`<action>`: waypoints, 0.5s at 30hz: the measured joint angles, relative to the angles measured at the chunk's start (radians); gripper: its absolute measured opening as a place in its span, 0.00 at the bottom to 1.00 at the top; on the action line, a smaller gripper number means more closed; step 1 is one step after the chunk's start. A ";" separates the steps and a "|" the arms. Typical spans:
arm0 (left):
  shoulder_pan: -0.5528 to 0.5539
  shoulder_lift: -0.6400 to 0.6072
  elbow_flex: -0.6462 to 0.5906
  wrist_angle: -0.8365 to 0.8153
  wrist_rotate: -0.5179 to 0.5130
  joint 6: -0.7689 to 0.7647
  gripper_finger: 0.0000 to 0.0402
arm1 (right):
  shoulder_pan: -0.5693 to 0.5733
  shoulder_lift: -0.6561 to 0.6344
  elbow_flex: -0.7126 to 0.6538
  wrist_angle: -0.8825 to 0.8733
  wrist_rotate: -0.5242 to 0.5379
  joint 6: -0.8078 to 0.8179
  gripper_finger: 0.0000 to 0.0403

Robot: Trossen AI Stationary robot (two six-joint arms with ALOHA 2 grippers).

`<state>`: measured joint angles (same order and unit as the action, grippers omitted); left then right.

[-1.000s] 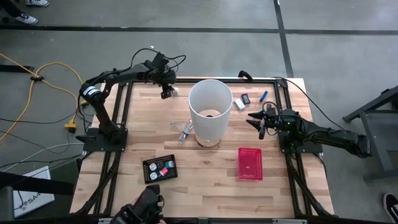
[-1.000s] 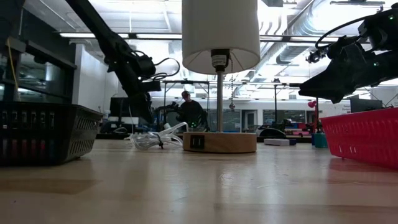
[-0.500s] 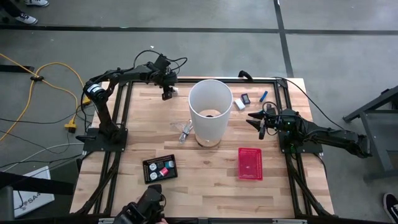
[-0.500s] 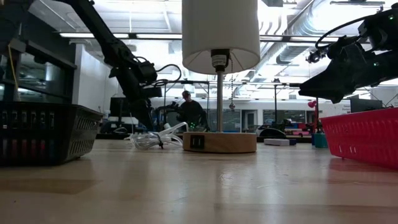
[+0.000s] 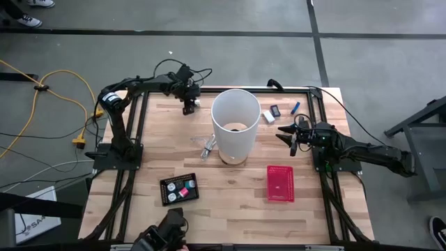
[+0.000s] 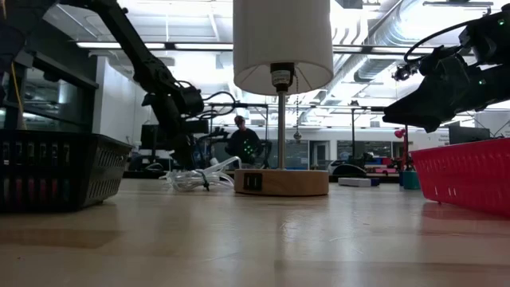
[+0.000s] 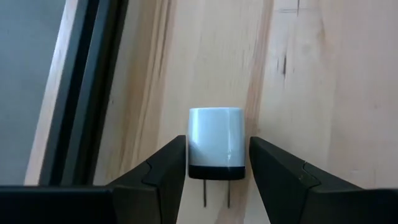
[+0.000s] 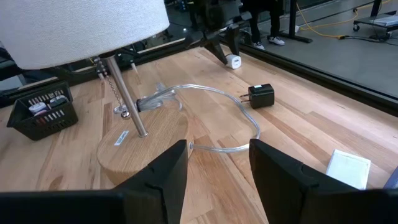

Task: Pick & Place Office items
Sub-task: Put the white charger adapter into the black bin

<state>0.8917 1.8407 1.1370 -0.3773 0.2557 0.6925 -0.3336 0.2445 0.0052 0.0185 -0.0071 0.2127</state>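
Note:
A small white plug adapter [image 7: 215, 138] with a black face and two prongs lies on the wood near the table's far edge, left of the lamp. It also shows as the adapter [image 8: 233, 61] in the right wrist view. My left gripper [image 5: 188, 107] points down over it, open, with one finger on either side of the adapter's black end; a thin gap shows beside one finger. My right gripper [image 5: 284, 132] hovers open, right of the lamp shade [image 5: 235, 122]. A white block [image 5: 268, 117], a small black piece [image 5: 275, 110] and a blue stick [image 5: 295, 107] lie near the far right corner.
The lamp's wooden base [image 8: 140, 149] stands mid-table, with a clear cord [image 8: 211, 93] and a black plug [image 8: 259, 95] beside it. A black tray [image 5: 179, 188] of small pieces sits near left. A red mesh basket [image 5: 280, 183] sits near right. A person sits in the room beyond.
My left gripper has come down toward the white adapter by the far edge, and its arm has reached lower over the table. The adapter has stayed where it lay.

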 joint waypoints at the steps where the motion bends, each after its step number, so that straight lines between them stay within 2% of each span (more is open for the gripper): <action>1: 0.000 0.003 0.000 0.002 0.000 -0.001 0.42 | 0.000 0.000 0.000 0.000 0.000 0.000 0.40; 15: 0.000 0.004 0.000 0.001 -0.008 -0.012 0.42 | 0.000 0.000 0.000 0.000 0.000 0.000 0.40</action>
<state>0.8913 1.8450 1.1366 -0.3767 0.2474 0.6804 -0.3339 0.2446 0.0051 0.0185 -0.0071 0.2127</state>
